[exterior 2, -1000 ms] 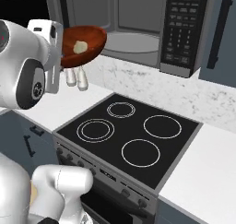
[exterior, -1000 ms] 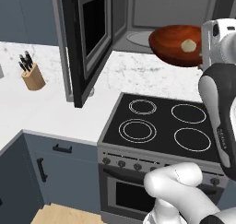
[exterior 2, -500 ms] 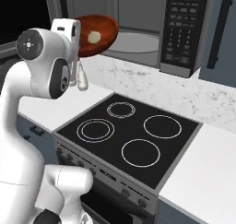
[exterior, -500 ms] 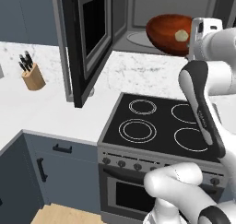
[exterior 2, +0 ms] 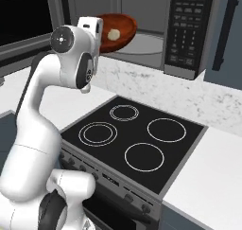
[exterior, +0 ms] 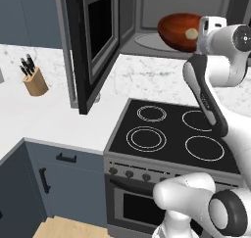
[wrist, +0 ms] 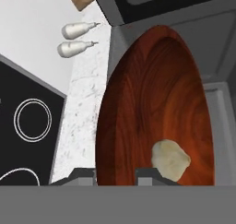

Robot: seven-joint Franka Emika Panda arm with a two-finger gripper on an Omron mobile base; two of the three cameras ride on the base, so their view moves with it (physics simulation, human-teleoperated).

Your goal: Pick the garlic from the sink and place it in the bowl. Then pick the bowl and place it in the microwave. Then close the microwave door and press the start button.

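Observation:
My gripper (wrist: 117,174) is shut on the near rim of the reddish-brown bowl (wrist: 156,103), one fingertip (wrist: 83,174) outside the rim and one inside. The pale garlic (wrist: 170,159) lies in the bowl close to the fingers. The bowl (exterior: 177,30) hangs tilted at the mouth of the microwave (exterior: 162,9), above its round turntable (exterior: 147,40), with the garlic (exterior: 191,34) showing near the hand. The microwave door (exterior: 93,41) stands swung open to the left. From the right, the bowl (exterior 2: 117,30) and garlic (exterior 2: 113,34) sit left of the button panel (exterior 2: 188,30).
A black stove (exterior: 171,134) with several rings lies below the arm on the speckled white counter (exterior: 44,114). A knife block (exterior: 35,80) stands at the left. Two pale shakers (wrist: 76,38) stand by the wall. Dark blue cabinets (exterior: 54,178) are below.
The arm has swung round and carried the bowl with the garlic up and deeper toward the microwave opening. The grip on the rim has not changed.

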